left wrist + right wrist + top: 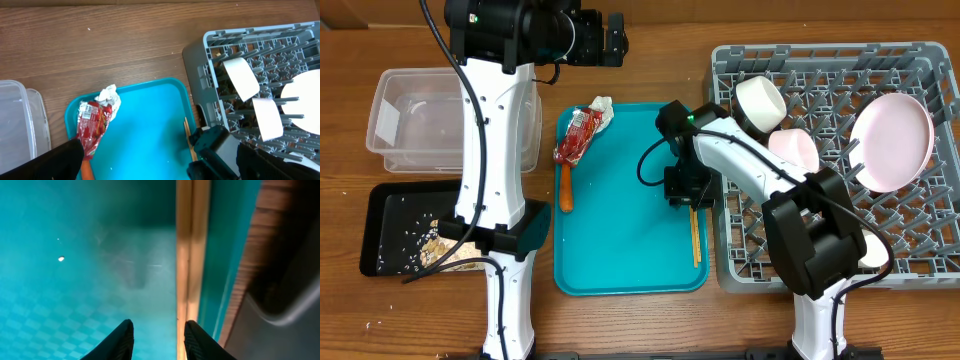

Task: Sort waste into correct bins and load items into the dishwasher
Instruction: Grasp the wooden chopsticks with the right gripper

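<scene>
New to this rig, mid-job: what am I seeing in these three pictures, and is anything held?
A left arm and right arm, each with a two-finger gripper, work at a table. One picture looks down from overhead; two come from wrist cameras. The teal tray carries a red wrapper, napkin, carrot stick and chopsticks. Left sit a clear tub and black tray with scraps; right, a grey rack holds a plate and bowls. The right gripper is open, empty beside the chopsticks. The left gripper is open and empty too.
</scene>
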